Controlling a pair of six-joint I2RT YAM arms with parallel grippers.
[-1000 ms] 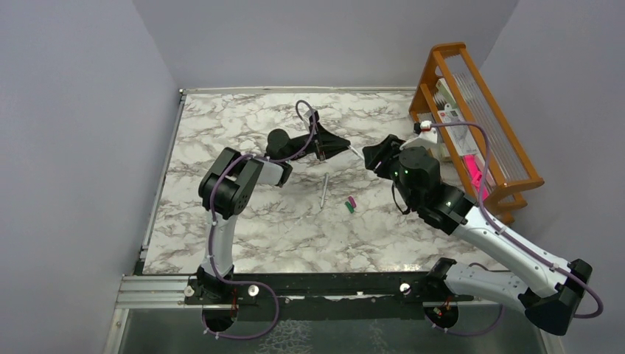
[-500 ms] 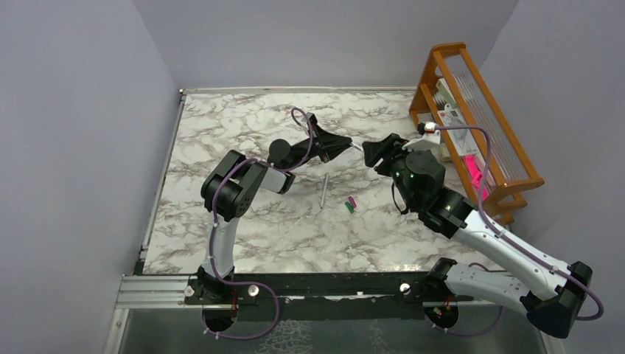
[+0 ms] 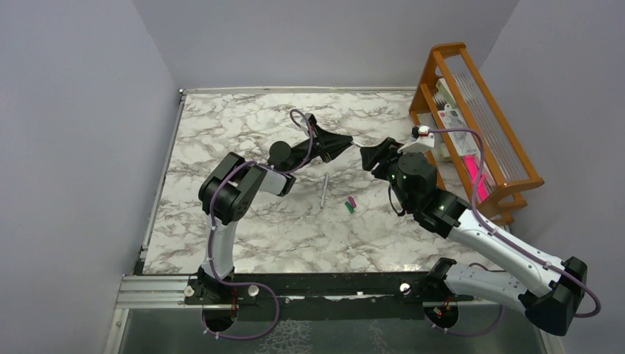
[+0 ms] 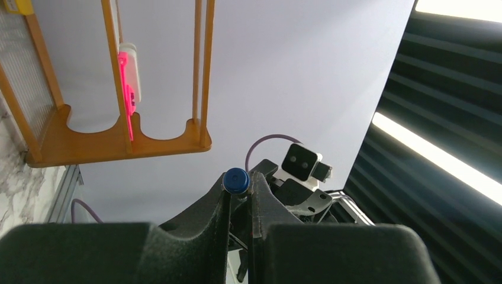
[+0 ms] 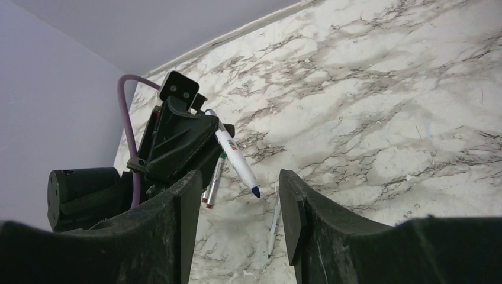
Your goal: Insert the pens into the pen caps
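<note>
My left gripper [image 3: 343, 143] is shut on a white pen [image 5: 235, 156] with a blue tip, held above the table and pointing at my right gripper [image 3: 371, 155]. The left wrist view shows the pen's blue round end [image 4: 235, 180] pinched at the left gripper's [image 4: 241, 182] fingertips. My right gripper [image 5: 237, 180] is open and empty, with the pen tip just before its gap. A grey pen [image 3: 323, 189] lies on the marble table [image 3: 221, 125]. A magenta cap [image 3: 353, 201] and a green cap [image 3: 348, 208] lie beside it. Two more pens [image 5: 214, 177] lie under the left gripper. No blue cap shows.
An orange wooden rack [image 3: 508, 158] stands at the table's back right with a bright pink object [image 3: 472, 171] inside; it also shows in the left wrist view [image 4: 118, 145]. Grey walls close in the left, back and right sides.
My right gripper has moved left towards the left gripper, narrowing the gap to the pen tip. The left gripper shifted slightly back and right with the pen. The things on the table have not moved.
</note>
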